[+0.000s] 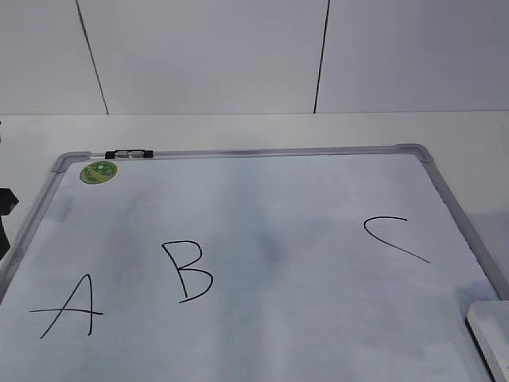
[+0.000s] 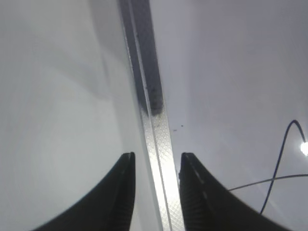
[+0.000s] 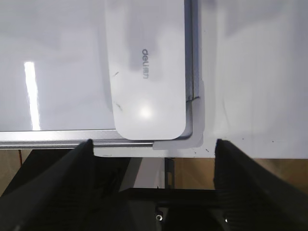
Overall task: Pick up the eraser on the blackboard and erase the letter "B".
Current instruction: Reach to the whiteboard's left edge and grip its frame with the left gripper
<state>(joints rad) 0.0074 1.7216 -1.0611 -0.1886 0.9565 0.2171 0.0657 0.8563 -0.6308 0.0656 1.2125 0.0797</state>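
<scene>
The blackboard (image 1: 262,199) is a white dry-erase board with a grey frame, lying flat. The letter "B" (image 1: 189,270) is written in black at the lower left of middle, between an A (image 1: 71,306) and a C (image 1: 394,236). The eraser (image 1: 491,334), a white rounded block, lies in the board's near right corner; in the right wrist view the eraser (image 3: 147,67) shows grey lettering. My right gripper (image 3: 154,144) is open and empty, just off the board's corner near the eraser. My left gripper (image 2: 156,156) is open, straddling the board's left frame (image 2: 154,120).
A round green sticker (image 1: 99,171) and a black marker (image 1: 127,153) sit at the board's far left corner. A white wall stands behind the table. The table edge and floor show below the board's corner (image 3: 192,139) in the right wrist view.
</scene>
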